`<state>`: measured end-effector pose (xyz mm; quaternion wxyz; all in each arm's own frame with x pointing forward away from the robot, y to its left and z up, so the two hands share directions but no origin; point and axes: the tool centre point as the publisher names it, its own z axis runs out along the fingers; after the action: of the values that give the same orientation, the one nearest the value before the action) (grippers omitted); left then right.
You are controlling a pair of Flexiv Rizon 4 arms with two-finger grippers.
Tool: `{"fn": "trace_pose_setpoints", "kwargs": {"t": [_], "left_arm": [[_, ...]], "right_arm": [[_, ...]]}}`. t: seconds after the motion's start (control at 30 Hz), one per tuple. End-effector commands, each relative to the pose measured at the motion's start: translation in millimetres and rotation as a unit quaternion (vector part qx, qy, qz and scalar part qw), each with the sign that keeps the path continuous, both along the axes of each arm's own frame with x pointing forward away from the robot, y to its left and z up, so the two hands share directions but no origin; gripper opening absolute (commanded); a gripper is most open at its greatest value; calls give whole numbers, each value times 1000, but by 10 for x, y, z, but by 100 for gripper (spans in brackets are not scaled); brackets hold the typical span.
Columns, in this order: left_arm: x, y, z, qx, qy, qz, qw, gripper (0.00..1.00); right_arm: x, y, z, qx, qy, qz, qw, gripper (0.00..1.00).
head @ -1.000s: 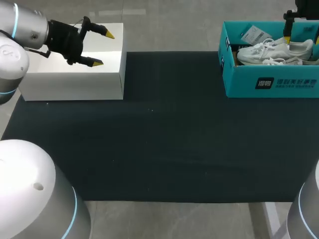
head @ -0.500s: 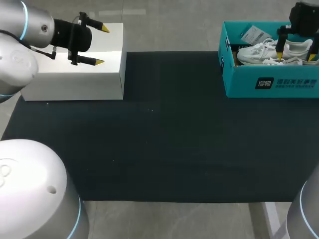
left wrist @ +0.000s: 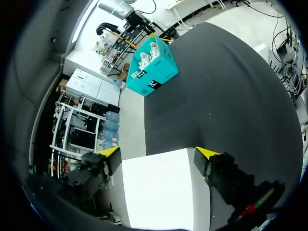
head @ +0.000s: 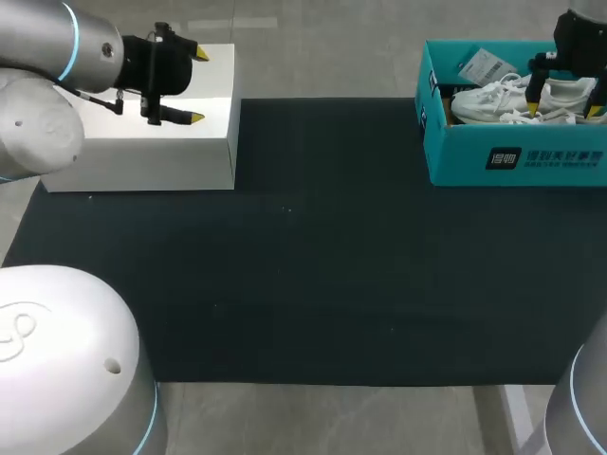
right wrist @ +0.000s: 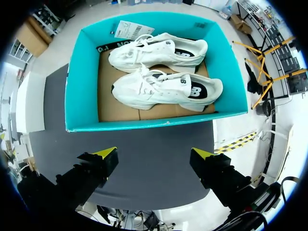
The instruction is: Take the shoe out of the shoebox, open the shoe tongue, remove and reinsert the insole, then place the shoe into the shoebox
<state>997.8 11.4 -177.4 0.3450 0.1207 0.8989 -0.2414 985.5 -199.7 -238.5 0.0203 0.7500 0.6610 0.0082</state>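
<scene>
Both arms have shifted: right gripper (head: 561, 98) now hovers over the shoebox (right wrist: 147, 72).
Two white shoes (right wrist: 166, 86) lie inside; its fingers spread wide, empty, seemingly lining up. Left gripper (head: 195, 85), open and empty, waits over the white block (head: 142, 128).

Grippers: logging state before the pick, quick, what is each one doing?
Left gripper: open, empty, over the white box.
Right gripper: open, empty, above the shoebox.

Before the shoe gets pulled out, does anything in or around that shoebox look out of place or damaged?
Nothing stands out. Two white shoes lie side by side in the teal shoebox, a paper tag against its far wall. The right gripper is open above the box's near wall.
</scene>
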Motion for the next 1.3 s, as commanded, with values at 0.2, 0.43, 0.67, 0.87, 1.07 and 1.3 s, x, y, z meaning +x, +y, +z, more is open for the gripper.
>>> {"fn": "trace_pose_setpoints", "kwargs": {"t": [0.2,0.43,0.67,0.87,1.07,1.3], "left_arm": [[211,-49,137,1,291,389,874,100],[254,89,208,-35,352,547,759,100],[135,239,141,-68,354,644,675,100],[70,325,22,-87,363,713,593,100],[35,433,-22,-121,370,768,509,100],[-197,559,-141,-123,389,822,398,100]], "right_arm": [[-230,14,-147,-1,19,4,1000,100],[-470,-72,-282,4,47,8,999,100],[-658,-177,-343,-6,65,-4,998,100],[-776,-213,-368,2,83,8,996,100],[-875,-322,-368,2,100,-4,995,100],[-947,-400,-392,47,102,0,994,100]]}}
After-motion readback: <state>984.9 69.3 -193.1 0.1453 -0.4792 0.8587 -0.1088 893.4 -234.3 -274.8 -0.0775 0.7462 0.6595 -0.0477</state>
